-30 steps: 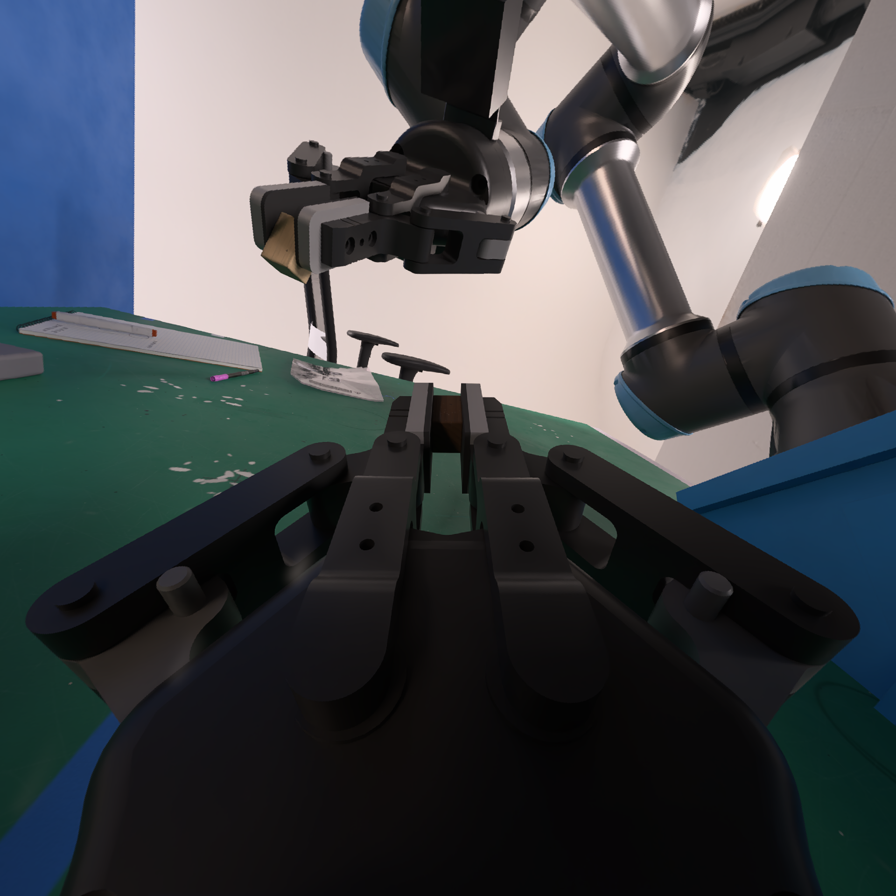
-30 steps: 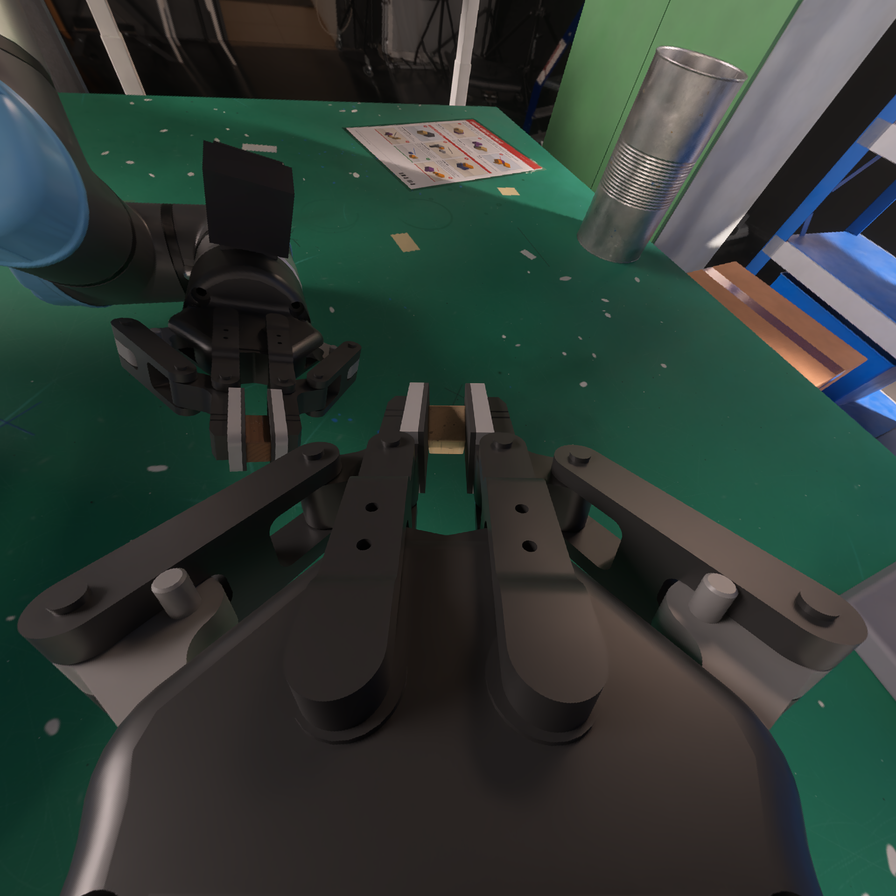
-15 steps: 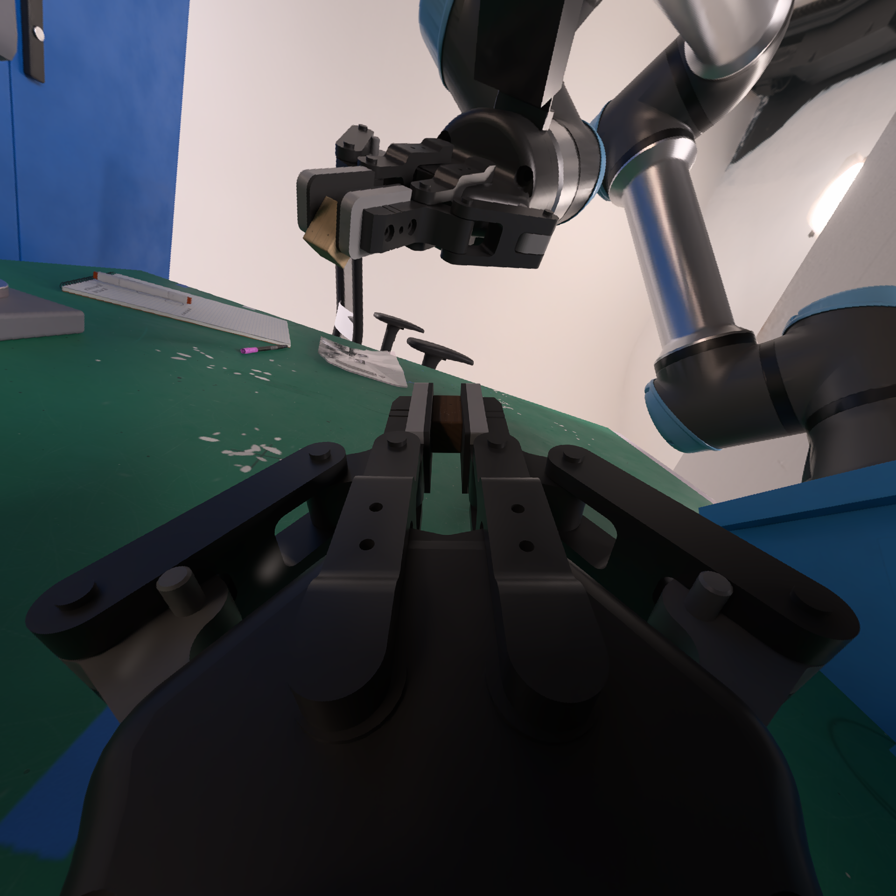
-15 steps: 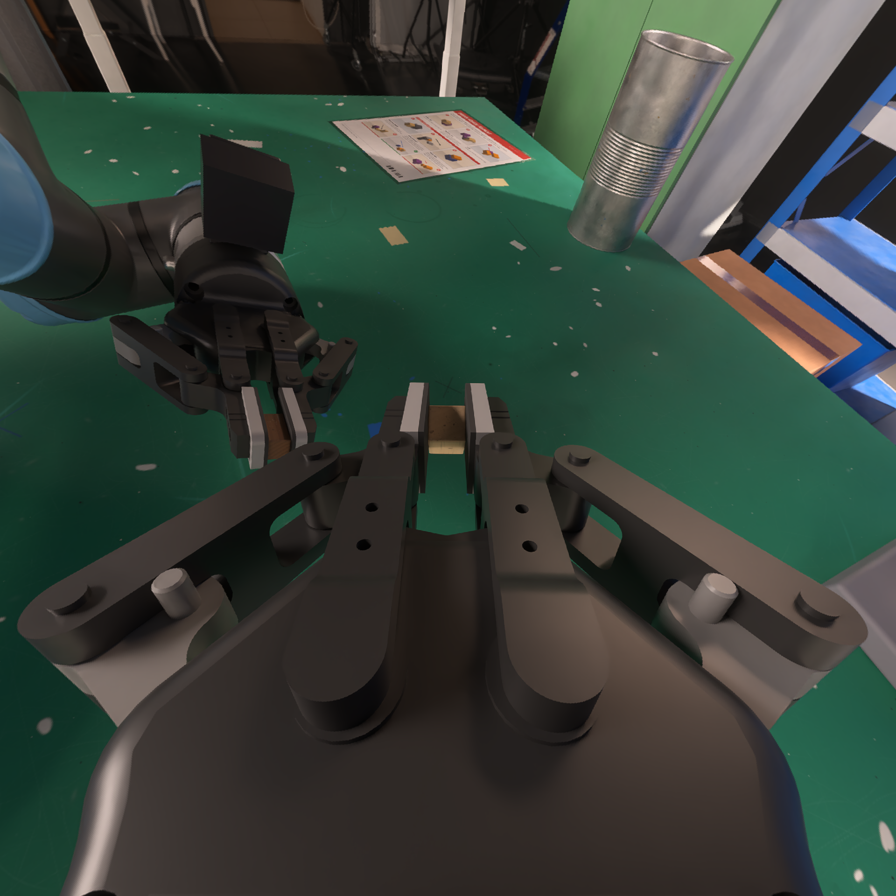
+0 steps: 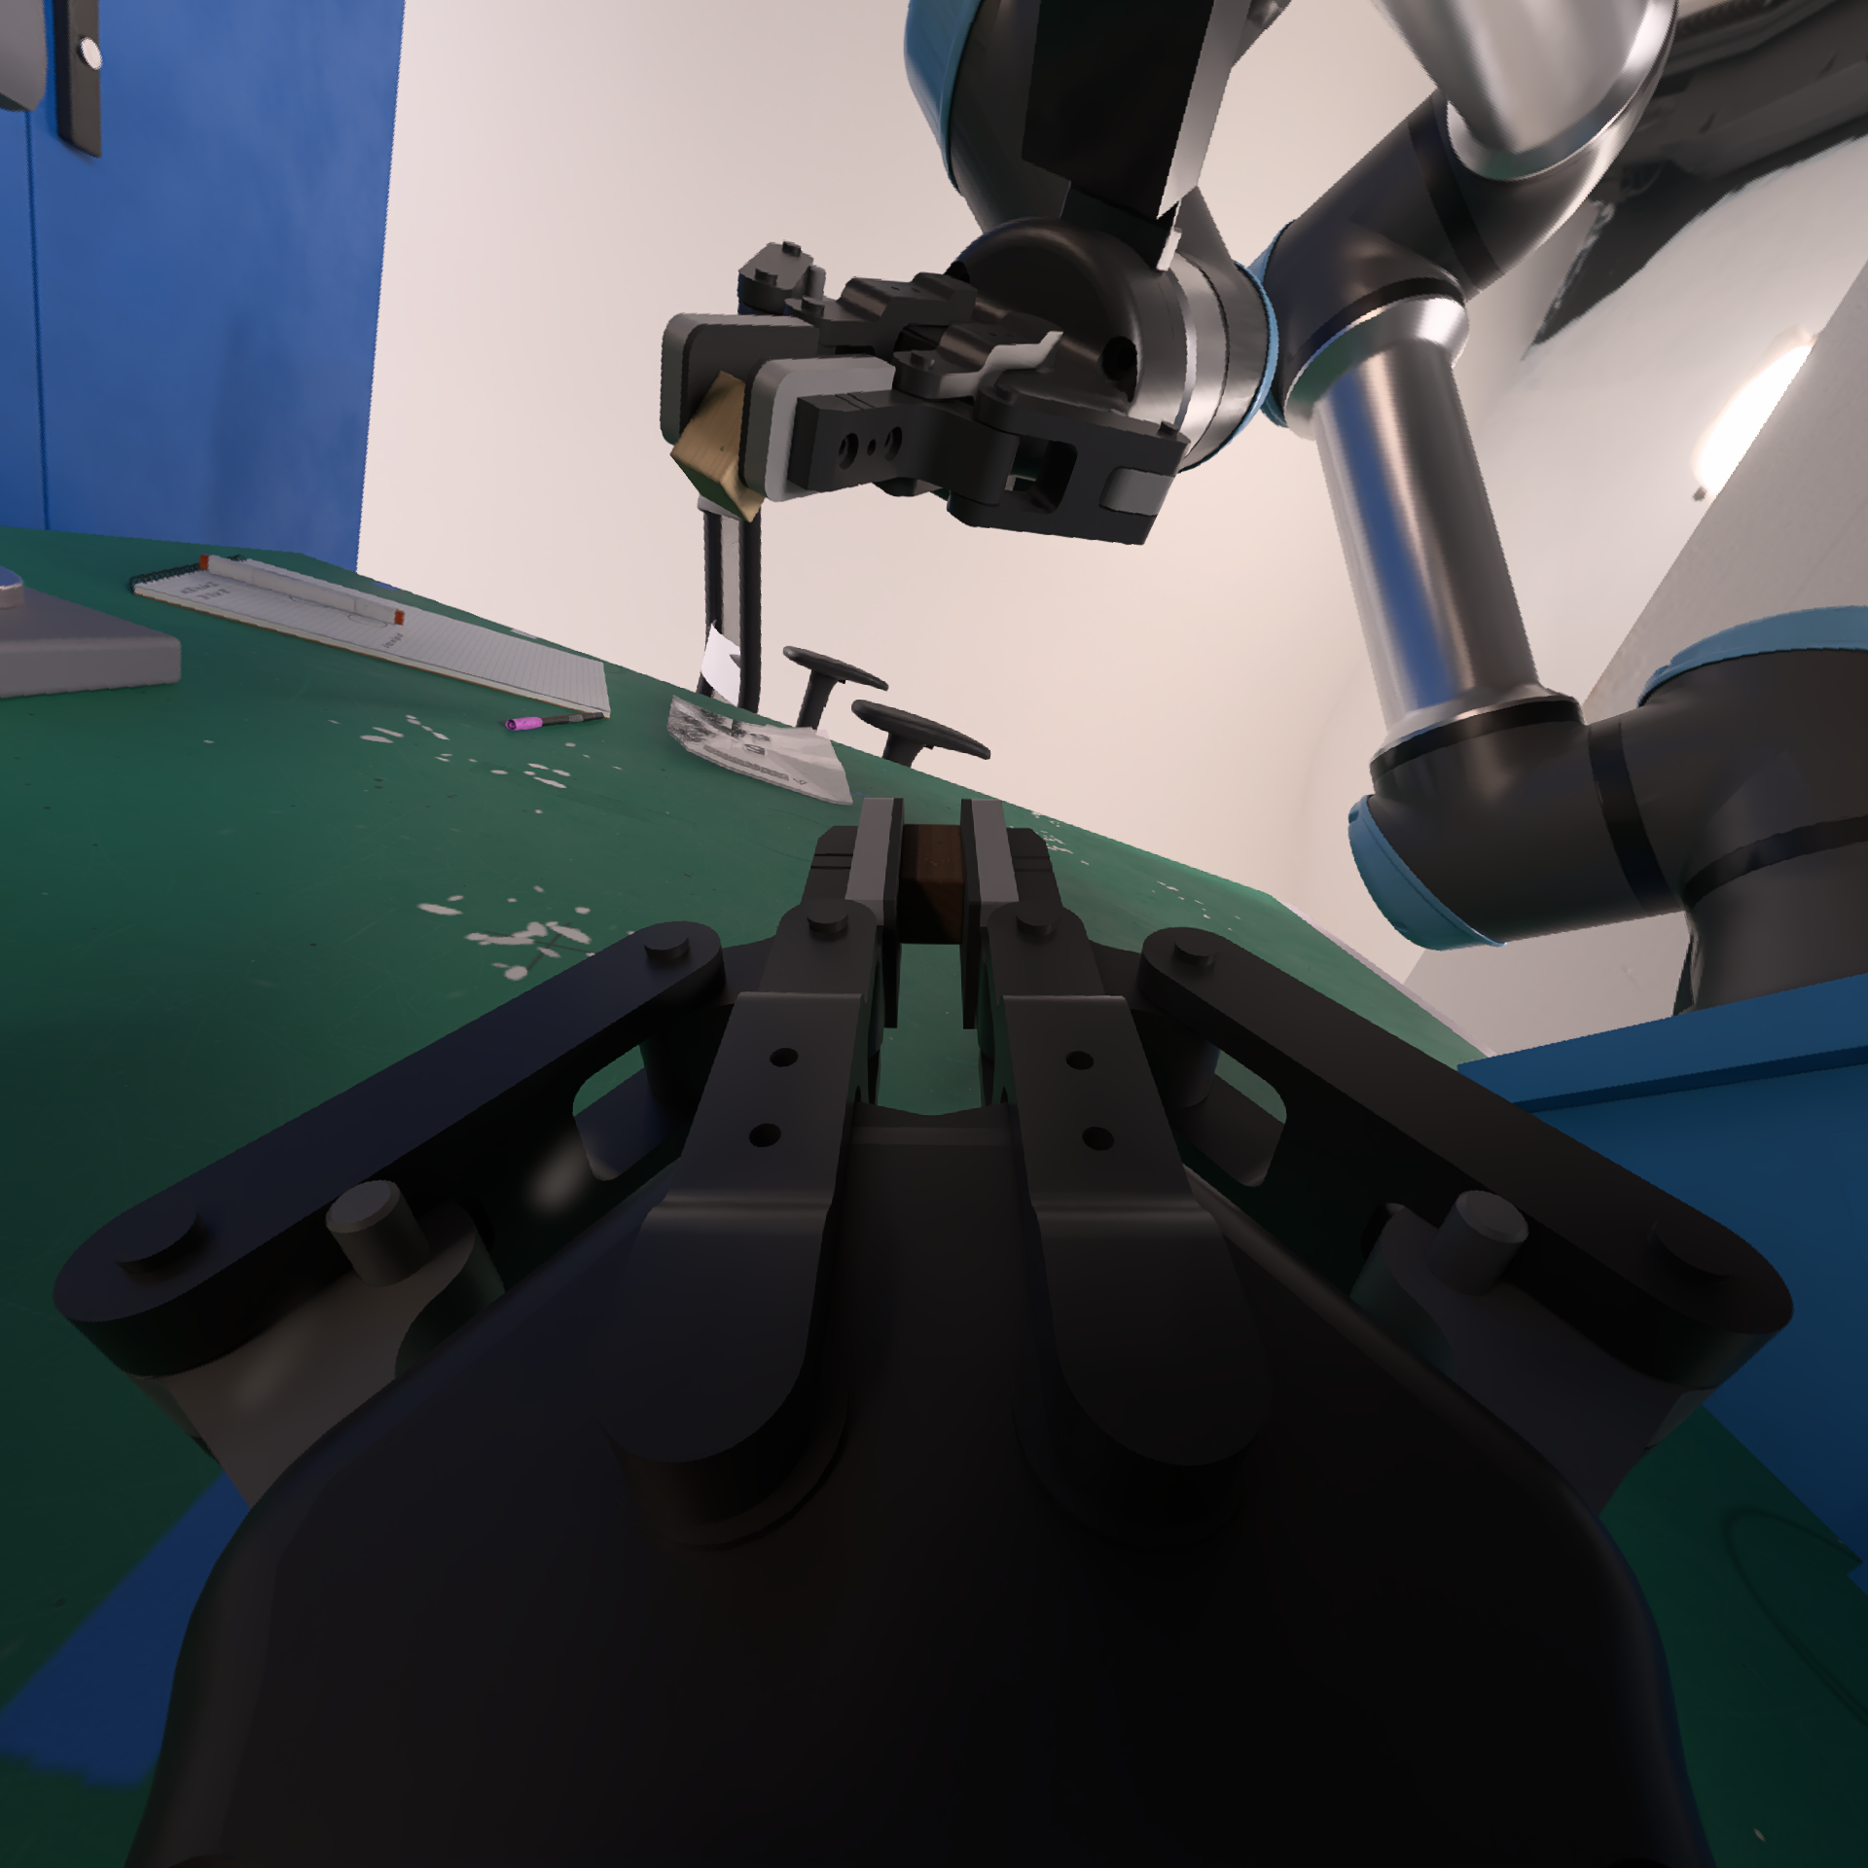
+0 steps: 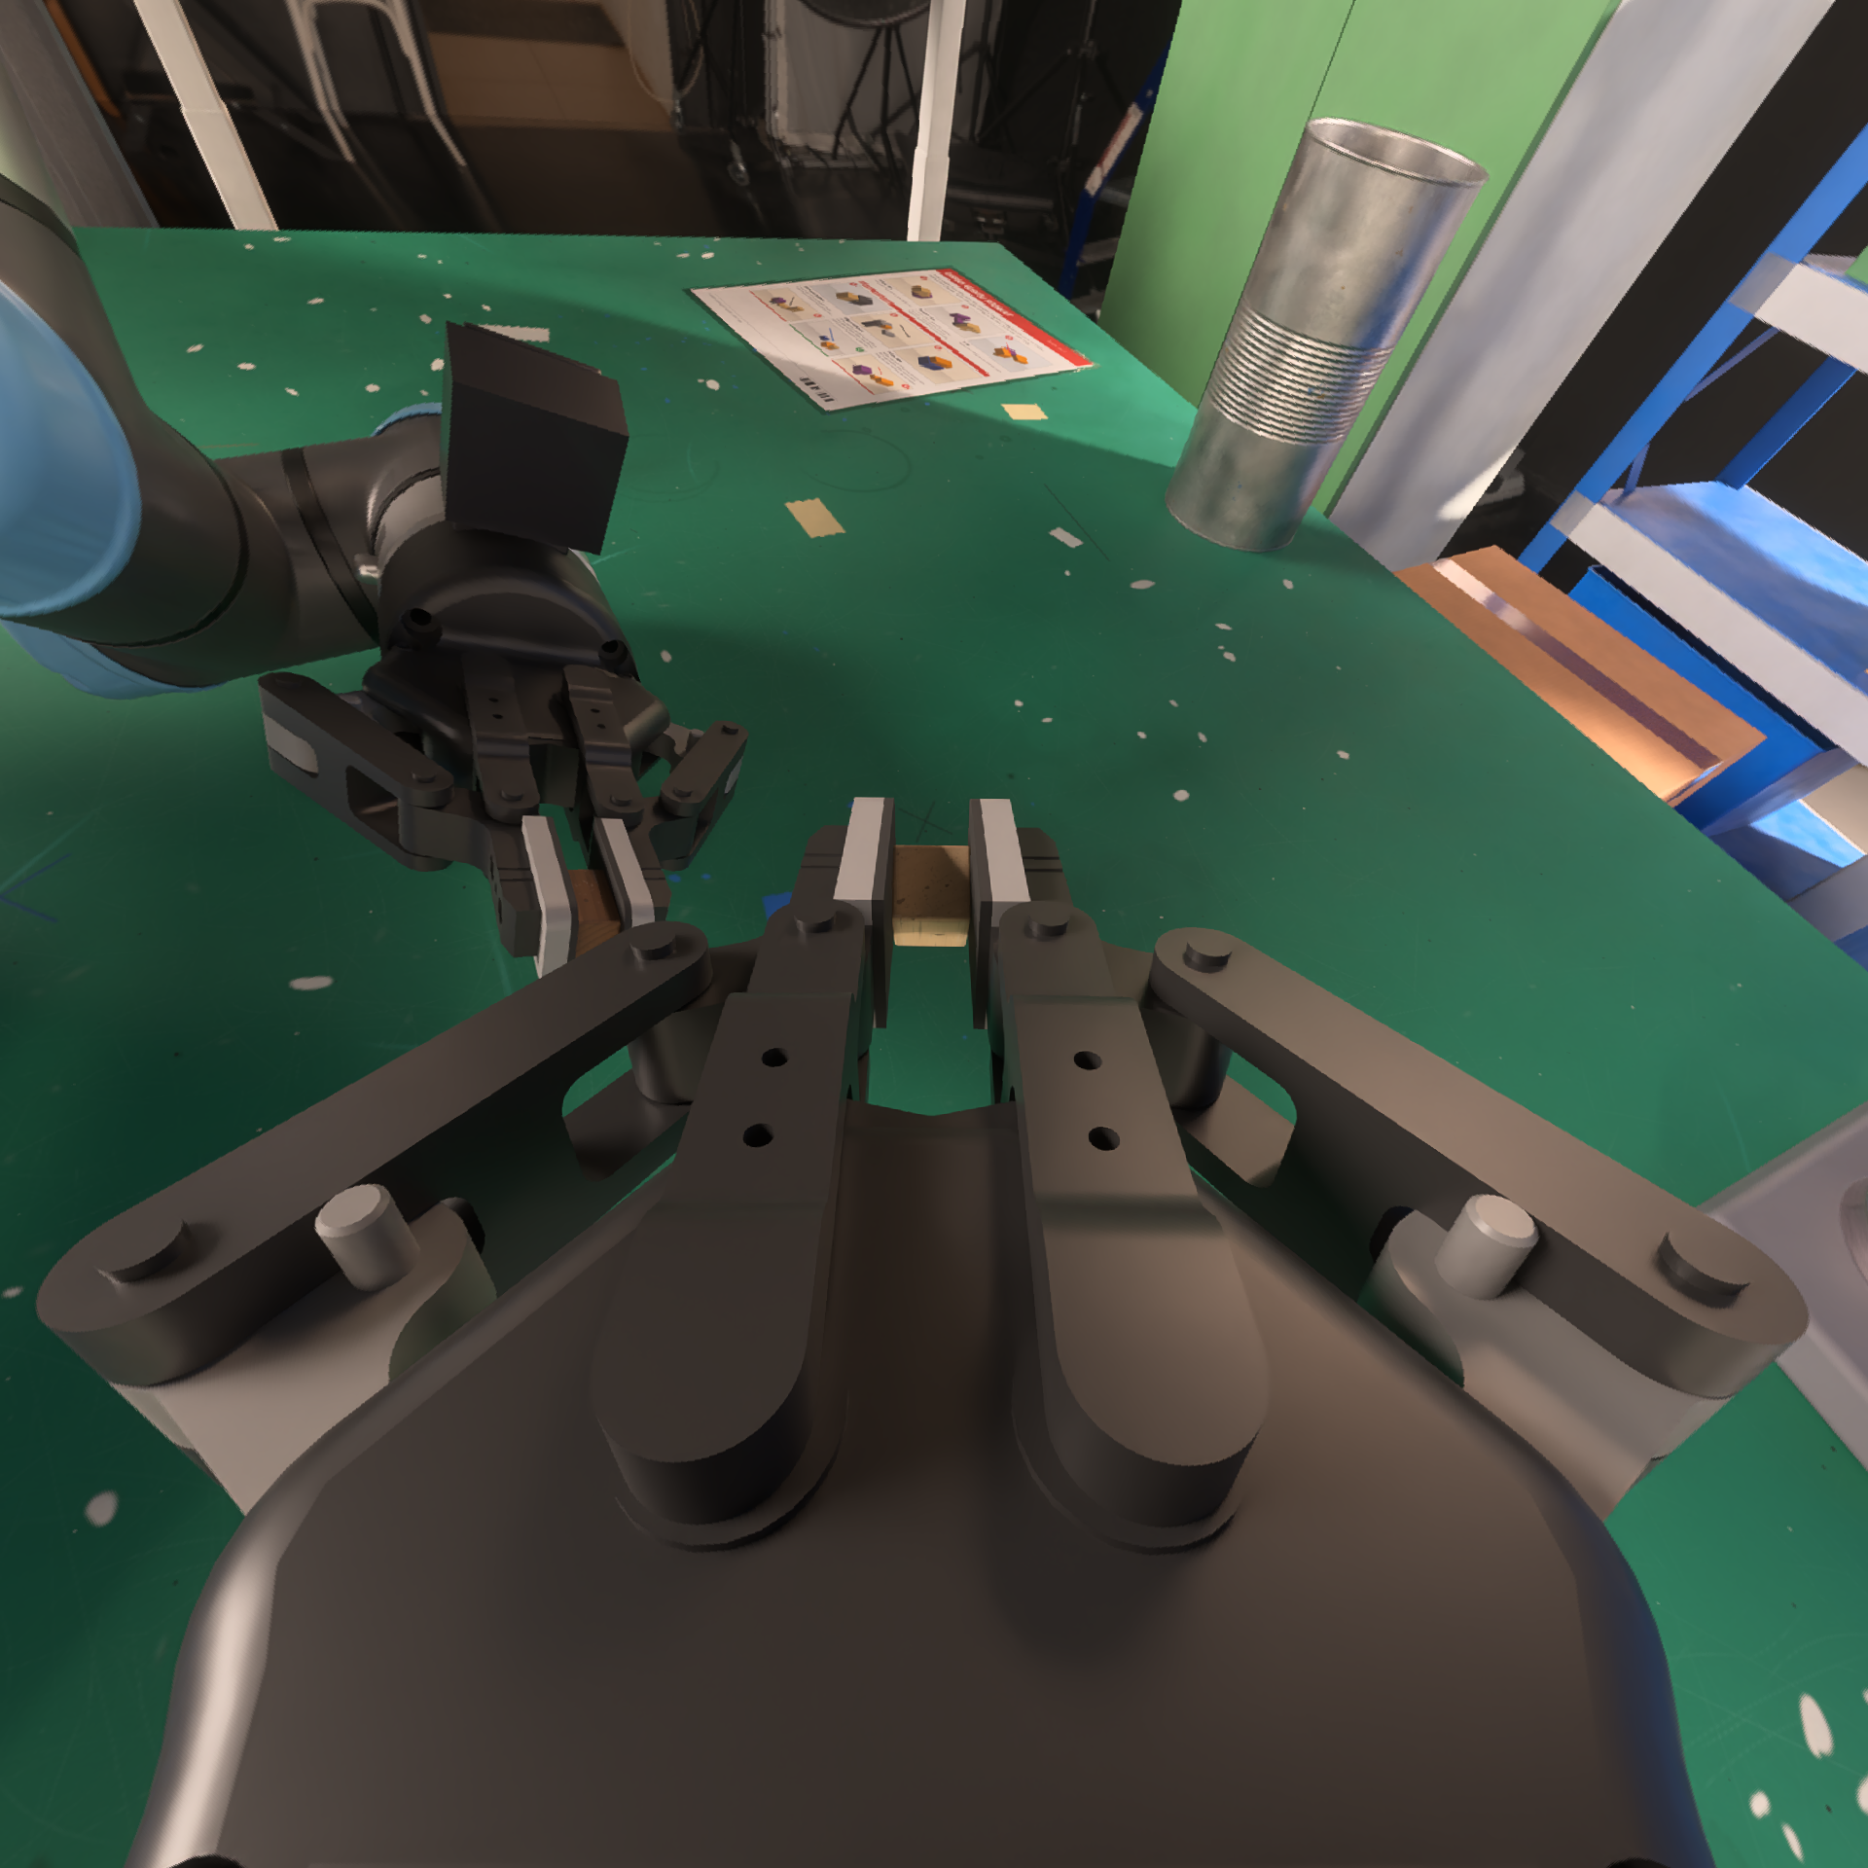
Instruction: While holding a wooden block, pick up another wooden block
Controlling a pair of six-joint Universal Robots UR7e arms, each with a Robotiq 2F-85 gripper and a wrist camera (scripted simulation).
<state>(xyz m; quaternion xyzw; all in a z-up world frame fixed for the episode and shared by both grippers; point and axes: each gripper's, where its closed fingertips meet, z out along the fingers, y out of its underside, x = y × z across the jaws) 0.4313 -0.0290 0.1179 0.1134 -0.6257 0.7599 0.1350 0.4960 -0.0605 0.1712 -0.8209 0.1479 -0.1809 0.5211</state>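
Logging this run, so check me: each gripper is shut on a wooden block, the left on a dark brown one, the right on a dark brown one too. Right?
Not quite. The left gripper is shut on a dark brown block, but the right gripper holds a pale tan block, as the right wrist view shows. Each gripper is indeed shut on a wooden block.

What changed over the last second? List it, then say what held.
In the right wrist view the left gripper, shut on the dark wooden block, has slid rightward, closer to the right gripper. In the left wrist view the right gripper has drifted right across the frame. Nothing was grasped or released. Unchanged: both grips, with the pale wooden block in the right gripper; the metal can stayed put.
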